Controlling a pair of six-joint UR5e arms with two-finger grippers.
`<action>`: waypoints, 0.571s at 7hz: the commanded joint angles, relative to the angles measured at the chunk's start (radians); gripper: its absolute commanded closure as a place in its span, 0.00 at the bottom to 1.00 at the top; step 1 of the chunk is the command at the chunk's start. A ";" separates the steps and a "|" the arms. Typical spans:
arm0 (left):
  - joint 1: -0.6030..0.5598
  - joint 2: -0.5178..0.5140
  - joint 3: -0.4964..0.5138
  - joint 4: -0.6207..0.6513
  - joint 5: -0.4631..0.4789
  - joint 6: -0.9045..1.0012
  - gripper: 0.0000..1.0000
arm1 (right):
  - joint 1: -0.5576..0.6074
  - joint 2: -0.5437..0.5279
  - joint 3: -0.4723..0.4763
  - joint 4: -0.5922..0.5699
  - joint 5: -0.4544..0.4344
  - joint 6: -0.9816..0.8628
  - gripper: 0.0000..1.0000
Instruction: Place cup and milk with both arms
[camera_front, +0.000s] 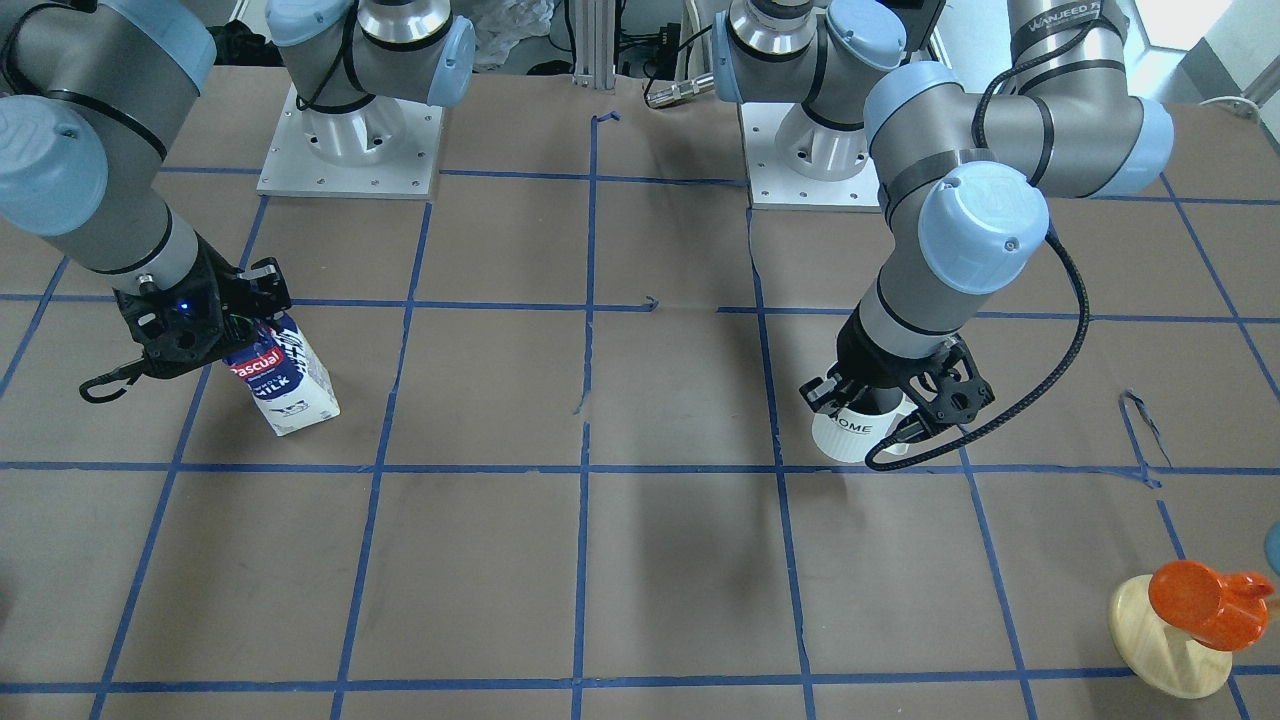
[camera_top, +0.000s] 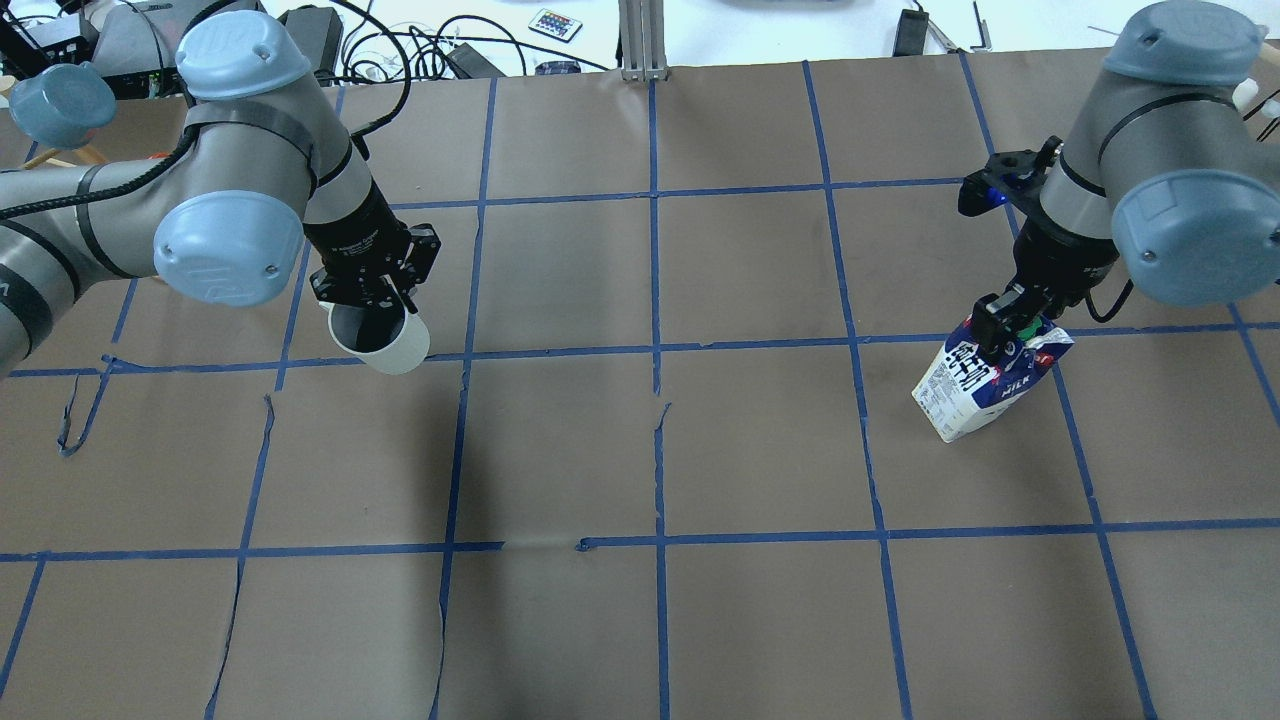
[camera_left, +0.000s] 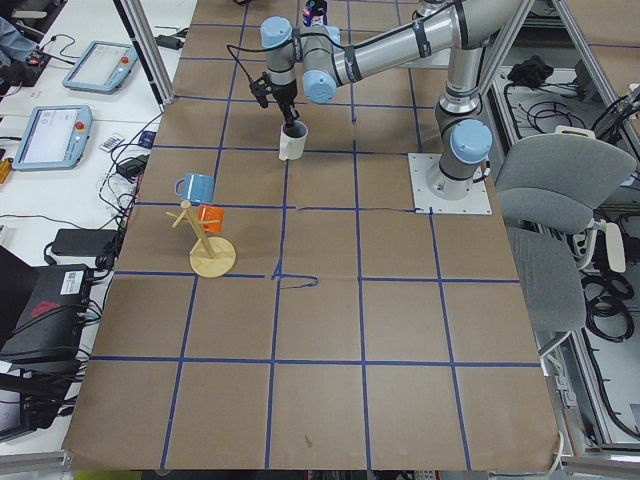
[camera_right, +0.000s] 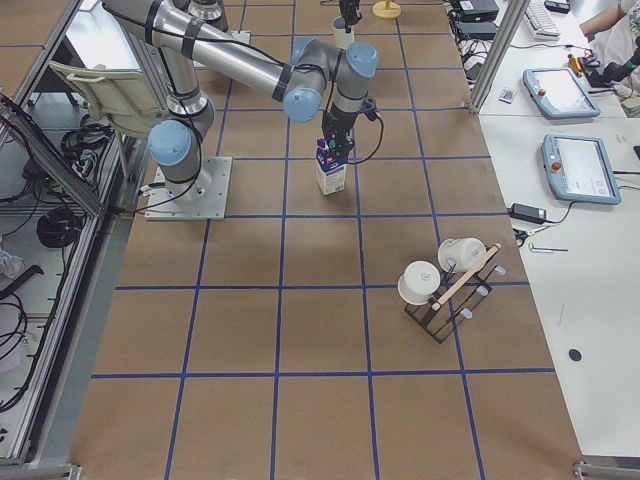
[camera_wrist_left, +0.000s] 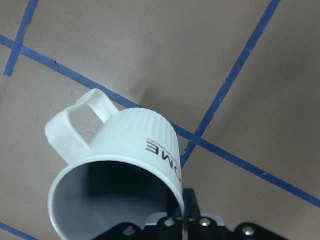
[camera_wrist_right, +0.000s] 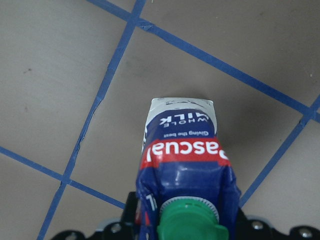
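Note:
The white cup (camera_top: 385, 342) with "HOME" lettering hangs tilted in my left gripper (camera_top: 372, 300), which is shut on its rim, one finger inside. It is at the table's left, close over a blue tape line; the left wrist view shows its handle and dark inside (camera_wrist_left: 125, 150). In the front-facing view the cup (camera_front: 850, 432) is on the right. The blue and white milk carton (camera_top: 985, 385) leans at the table's right, and my right gripper (camera_top: 1008, 335) is closing on its gable top. The right wrist view shows its green cap and red label (camera_wrist_right: 182, 150). Its base is at or just above the paper.
A pale wooden stand with an orange cup (camera_front: 1195, 610) and a blue cup (camera_left: 195, 187) stands at the table's left end. A dark rack with white cups (camera_right: 440, 285) stands at the right end. The arm bases (camera_front: 350, 150) are at the robot's edge.

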 joint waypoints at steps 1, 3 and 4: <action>-0.052 -0.003 0.011 -0.008 -0.011 -0.152 1.00 | 0.001 -0.001 -0.020 -0.007 0.008 0.026 0.49; -0.179 -0.021 0.013 0.004 -0.026 -0.414 1.00 | 0.004 -0.001 -0.090 0.008 0.025 0.119 0.52; -0.242 -0.034 0.016 0.013 -0.094 -0.533 1.00 | 0.004 0.000 -0.095 0.034 0.033 0.124 0.68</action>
